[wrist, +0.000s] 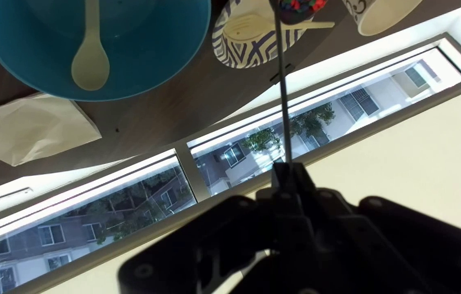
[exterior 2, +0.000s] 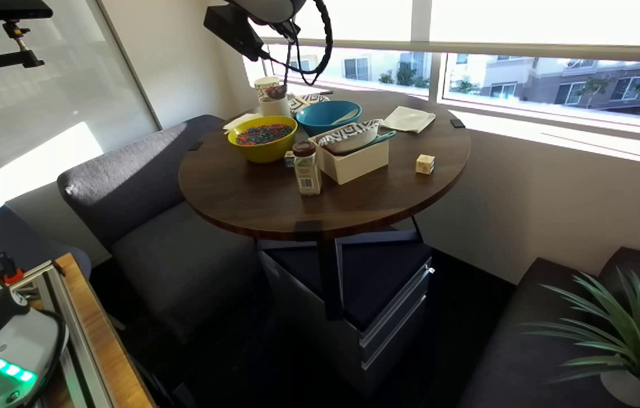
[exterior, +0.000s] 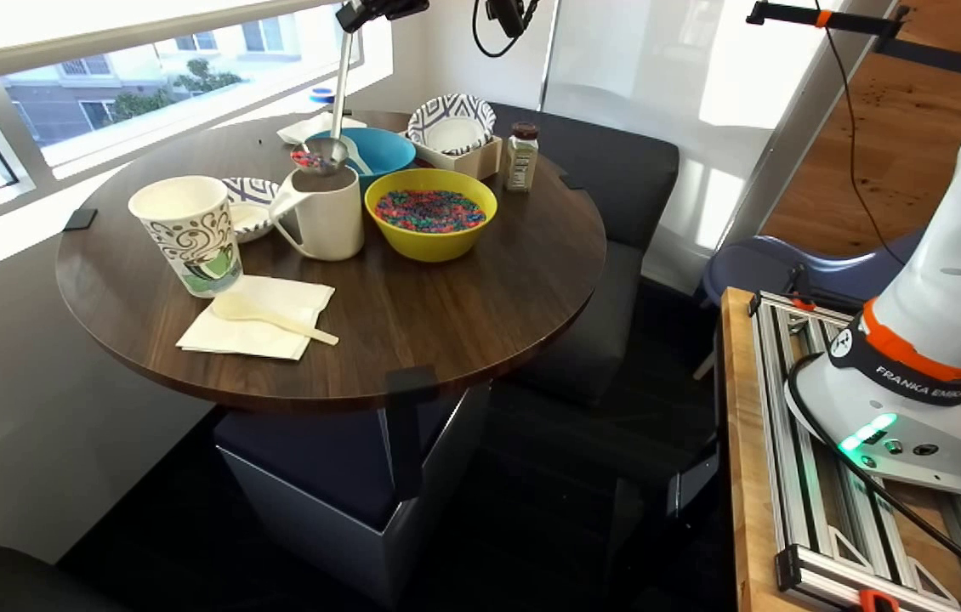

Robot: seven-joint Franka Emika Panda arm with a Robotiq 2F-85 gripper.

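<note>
The ladle (exterior: 342, 92) hung steeply from your gripper (wrist: 290, 175), with red, blue and green beads (exterior: 305, 159) in its scoop. You had the jaws pressed together on the top end of its thin handle, which was pinched between them in the wrist view. In both exterior views the scoop was at the mouth of the mug (exterior: 332, 229) (you could not tell from there whether it touched the rim).

The mug stood upright on the round table (exterior: 446, 340). Just beside it you had the yellow bowl (exterior: 434, 246), holding more beads of the same sort. The blue bowl (wrist: 153, 53) sat near both, a pale spoon (wrist: 91, 61) leaning inside it. Toward the window (wrist: 263, 139) lay a patterned dish (wrist: 255, 57) with a pale utensil (wrist: 244, 27) in it.

In an exterior view you saw the cup (exterior: 200, 234) upright near the mug's handle, and just beside it a napkin (exterior: 276, 293) bearing a second spoon (exterior: 244, 308), whose handle ran past the napkin's edge. A shaker (exterior 2: 307, 175) with a brown cap stood just beside the box (exterior 2: 362, 163), which held a tilted paper bowl (exterior: 452, 134). One wooden block (exterior 2: 425, 164) was apart from the box on the table, and another block (exterior 2: 289, 158) showed partly, near the shaker.
</note>
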